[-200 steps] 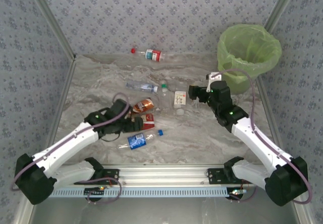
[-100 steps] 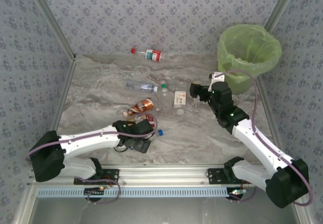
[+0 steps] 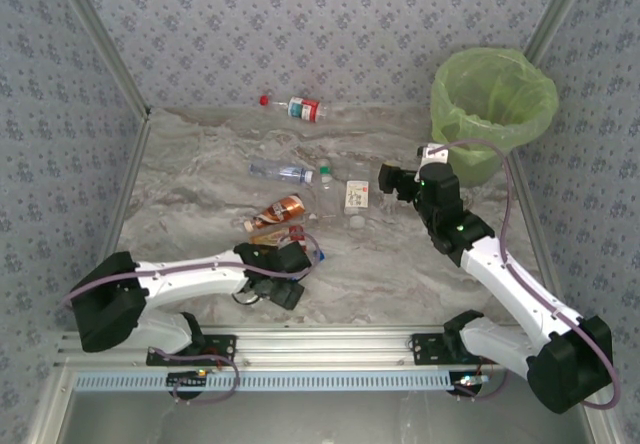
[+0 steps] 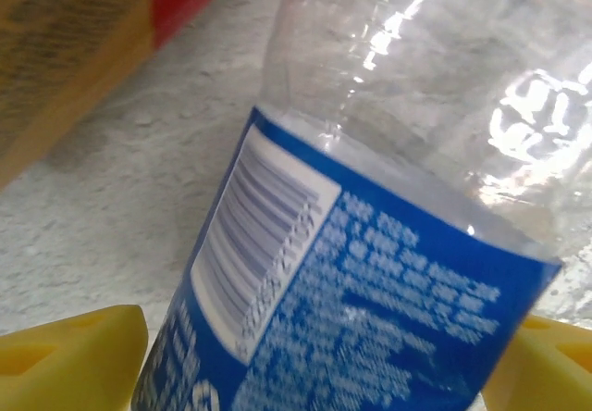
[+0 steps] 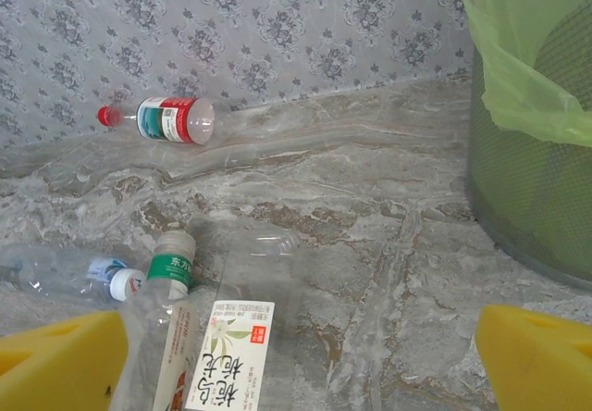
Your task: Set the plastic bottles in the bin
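So, the change is all on the left. A second ago the left gripper (image 3: 285, 278) sat up by the amber bottle (image 3: 284, 207). Since then that arm has swung low and flat, a little farther from the bin (image 3: 450, 114), and it now straddles the blue-labelled bottle (image 4: 388, 355). In the left wrist view the label fills the gap, with a yellow pad (image 4: 69, 360) at each lower corner hard by the bottle's sides; whether the jaws are actually pressing it I cannot tell. The bottle lies on the table (image 3: 400, 264) far to the left of the bin, its blue cap (image 3: 319, 255) poking out on the bin side of the gripper. As I read it, the reach is done and the grasp is the step in hand, so a first carry across to the bin could follow once the squeeze is sure. A thin clear bottle may buckle or slip.

Further back, the amber bottle, the white-labelled bottle (image 5: 231, 355) and the red-capped bottle (image 5: 171, 119) lie where they did, all left of the bin.

The right gripper (image 3: 388, 180) has barely stirred: it hangs just left of the bin, jaws wide apart and empty. Every bottle I can see is outside the bin, so most of the task is yet to do
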You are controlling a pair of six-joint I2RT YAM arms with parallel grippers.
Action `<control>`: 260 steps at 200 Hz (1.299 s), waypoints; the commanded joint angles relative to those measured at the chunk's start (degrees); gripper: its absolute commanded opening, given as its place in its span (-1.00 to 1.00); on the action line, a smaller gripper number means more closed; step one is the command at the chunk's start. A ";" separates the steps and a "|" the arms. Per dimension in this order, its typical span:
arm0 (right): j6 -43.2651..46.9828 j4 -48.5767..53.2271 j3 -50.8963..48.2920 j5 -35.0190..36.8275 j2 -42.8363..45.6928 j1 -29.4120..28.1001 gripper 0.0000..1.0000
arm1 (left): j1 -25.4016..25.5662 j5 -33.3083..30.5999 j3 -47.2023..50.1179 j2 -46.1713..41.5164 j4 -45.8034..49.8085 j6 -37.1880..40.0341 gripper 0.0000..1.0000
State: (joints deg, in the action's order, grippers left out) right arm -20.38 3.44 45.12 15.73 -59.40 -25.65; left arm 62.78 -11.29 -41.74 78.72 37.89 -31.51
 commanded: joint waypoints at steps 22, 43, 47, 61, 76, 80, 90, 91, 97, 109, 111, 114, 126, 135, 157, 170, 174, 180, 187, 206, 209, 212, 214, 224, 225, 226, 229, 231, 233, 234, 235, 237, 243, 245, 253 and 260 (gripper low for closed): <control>-1.15 2.41 0.38 2.10 0.42 0.18 0.98 | 1.20 2.28 -0.57 4.80 -4.37 1.88 0.68; -1.40 3.30 0.38 2.37 0.56 0.16 0.97 | 1.21 1.86 -1.21 6.72 -5.37 2.15 0.57; -1.41 3.35 0.38 2.46 0.58 0.16 0.98 | 1.20 1.61 -1.43 7.12 -5.46 2.22 0.53; -1.42 3.87 0.37 2.55 0.74 0.17 0.98 | 1.16 1.29 -2.04 7.89 -6.02 2.64 0.41; -1.45 4.36 0.36 2.74 1.01 0.28 0.98 | 1.20 1.33 -2.58 8.16 -6.68 3.25 0.30; -1.42 4.51 0.33 2.88 1.06 0.27 0.97 | 1.20 1.35 -2.72 8.13 -6.92 3.48 0.27; -1.47 4.79 0.32 3.11 1.08 0.30 0.98 | 1.20 1.37 -2.94 8.16 -7.47 4.10 0.22; -1.40 4.76 0.32 3.10 1.10 0.27 0.98 | 1.20 1.36 -3.01 8.19 -7.56 4.14 0.22; -1.50 4.87 0.43 3.17 1.08 0.25 0.98 | 1.20 1.61 -3.27 8.12 -7.73 4.68 0.21; -1.58 4.99 0.45 3.26 1.04 0.27 0.98 | 1.20 1.85 -4.85 8.59 -6.81 5.70 0.17; -1.52 4.99 0.46 3.26 1.10 0.28 0.98 | 1.20 1.90 -5.29 8.59 -6.61 5.92 0.15; -1.62 5.07 0.47 3.26 1.12 0.26 0.98 | 1.20 2.01 -5.81 8.76 -6.34 6.27 0.12; -1.85 5.23 0.59 3.18 1.12 0.31 0.98 | 1.20 2.23 -7.41 8.96 -6.21 7.43 0.07; -1.92 5.34 0.74 2.93 1.21 0.27 0.97 | 1.20 2.14 -8.07 8.97 -7.12 8.14 0.04; -2.11 6.32 1.02 2.37 1.68 0.33 0.98 | 1.20 2.58 -8.78 8.75 -10.52 9.88 -0.02; -2.29 7.17 1.35 0.91 1.96 0.58 0.98 | 1.20 2.69 -9.94 8.97 -12.05 11.06 -0.06; -2.40 7.57 1.70 0.31 2.00 0.62 0.98 | 1.19 2.92 -10.40 9.11 -12.50 11.49 -0.09; -2.63 8.13 1.98 -0.69 2.15 0.73 0.98 | 1.12 3.14 -11.15 9.21 -13.09 12.31 -0.10; -3.22 9.02 2.45 -2.01 2.29 0.86 0.98 | 1.03 3.11 -11.96 9.37 -13.93 13.11 -0.11; -4.76 11.40 3.56 -5.45 2.64 1.17 0.98 | 0.22 3.34 -14.05 9.83 -16.93 14.44 -0.11; -5.10 11.63 3.63 -6.04 2.76 1.21 0.98 | 0.03 3.66 -14.27 9.91 -17.57 14.60 -0.10; -5.35 12.01 3.73 -6.73 2.91 1.29 0.98 | -0.14 3.85 -14.45 10.05 -18.38 14.81 -0.10; -5.50 12.15 3.81 -7.13 3.02 1.37 0.98 | -0.30 4.02 -14.56 10.05 -18.84 14.92 -0.10; -6.95 13.08 4.08 -9.09 3.51 1.85 0.98 | -0.99 4.63 -14.96 10.41 -21.68 15.56 -0.10; -7.08 13.17 4.13 -9.33 3.55 1.88 0.98 | -1.04 4.66 -15.00 10.45 -21.96 15.71 -0.10; -7.15 13.21 4.19 -9.33 3.61 1.95 0.98 | -1.10 4.68 -15.02 10.47 -22.19 15.74 -0.10; -7.72 13.39 4.23 -10.16 3.85 2.08 0.98 | -1.35 4.75 -15.09 10.60 -23.04 15.96 -0.10; -8.02 13.58 4.28 -10.45 3.98 2.22 0.98 | -1.44 4.73 -15.16 10.72 -23.52 16.08 -0.10; -8.19 13.71 4.34 -11.07 4.08 2.37 0.98 | -1.57 4.71 -15.20 10.85 -24.17 16.23 -0.10; -8.36 13.75 4.35 -11.33 4.18 2.45 0.98 | -1.68 4.75 -15.25 10.89 -24.48 16.26 -0.10; -8.49 13.77 4.35 -11.46 4.28 2.49 0.97 | -1.78 4.77 -15.32 10.96 -24.86 16.33 -0.10; -8.77 13.89 4.36 -12.09 4.40 2.59 0.98 | -1.96 4.82 -15.38 11.09 -25.42 16.44 -0.10; -9.34 13.90 4.36 -13.57 4.88 2.99 0.98 | -2.53 4.87 -15.56 11.57 -26.98 16.71 -0.10; -9.50 13.88 4.36 -14.00 5.01 3.04 0.98 | -2.74 4.92 -15.61 11.75 -27.73 16.80 -0.10; -9.54 13.81 4.44 -15.58 5.49 3.49 0.98 | -3.59 5.12 -15.85 12.49 -30.36 16.89 -0.10; -9.33 13.78 4.64 -17.29 5.74 3.91 0.97 | -4.46 5.50 -16.23 13.26 -32.44 16.95 -0.10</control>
State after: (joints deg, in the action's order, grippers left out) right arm -26.96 15.27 47.42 5.74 -55.59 -22.92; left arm 60.62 -7.11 -55.75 89.78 14.83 -16.73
